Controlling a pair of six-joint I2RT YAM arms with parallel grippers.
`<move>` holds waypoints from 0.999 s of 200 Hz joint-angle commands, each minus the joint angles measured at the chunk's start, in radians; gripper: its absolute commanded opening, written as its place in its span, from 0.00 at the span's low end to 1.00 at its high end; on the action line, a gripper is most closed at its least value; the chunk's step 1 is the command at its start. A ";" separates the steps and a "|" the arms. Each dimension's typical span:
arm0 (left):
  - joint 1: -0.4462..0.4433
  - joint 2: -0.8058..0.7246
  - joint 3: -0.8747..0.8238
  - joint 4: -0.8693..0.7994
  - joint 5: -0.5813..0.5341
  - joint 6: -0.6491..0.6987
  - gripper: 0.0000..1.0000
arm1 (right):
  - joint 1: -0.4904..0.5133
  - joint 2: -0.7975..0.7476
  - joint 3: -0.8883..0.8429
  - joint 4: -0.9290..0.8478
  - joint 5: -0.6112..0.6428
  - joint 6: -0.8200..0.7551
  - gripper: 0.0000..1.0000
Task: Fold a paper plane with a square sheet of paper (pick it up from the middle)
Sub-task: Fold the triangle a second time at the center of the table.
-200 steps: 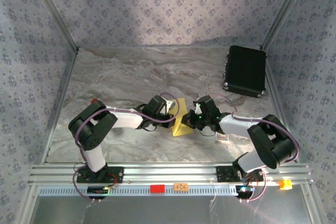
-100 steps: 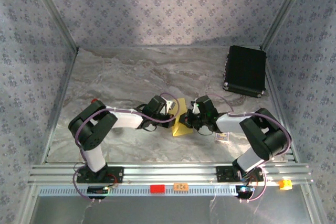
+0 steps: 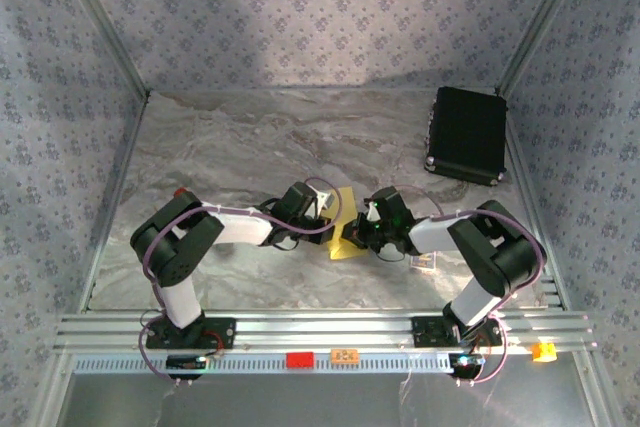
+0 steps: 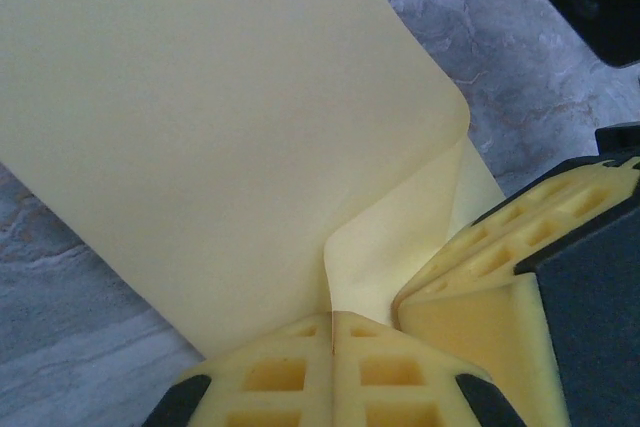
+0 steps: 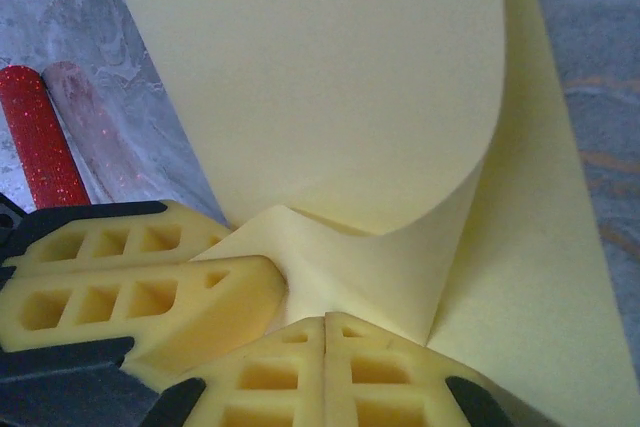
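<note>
Left wrist shows left gripper (image 4: 332,352) and right gripper (image 4: 408,299) both clamped on the flimsy, light square sheet of paper (image 4: 200,97); best held gently near its fold.

You get soft, even light from above in the overhead view. The back wall (image 3: 330,17) darkens toward the top, and the black case (image 3: 467,134) loses some detail. In your wrist views the yellow paper (image 4: 200,127) is bright and slightly washed out, and the table (image 5: 60,7) behind it is blurred.

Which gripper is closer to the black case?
Right. The right gripper sits mid-table, left of the case and nearer the front edge; the left gripper is further left, across the paper that both are shut on.
</note>
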 commanded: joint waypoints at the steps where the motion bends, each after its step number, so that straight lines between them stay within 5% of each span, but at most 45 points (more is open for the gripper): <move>1: -0.002 0.025 0.003 -0.049 0.000 0.019 0.00 | 0.001 0.018 -0.033 -0.027 0.032 0.012 0.05; 200: 0.003 0.019 0.009 -0.079 0.002 0.031 0.00 | -0.077 -0.049 0.075 -0.177 0.022 -0.051 0.09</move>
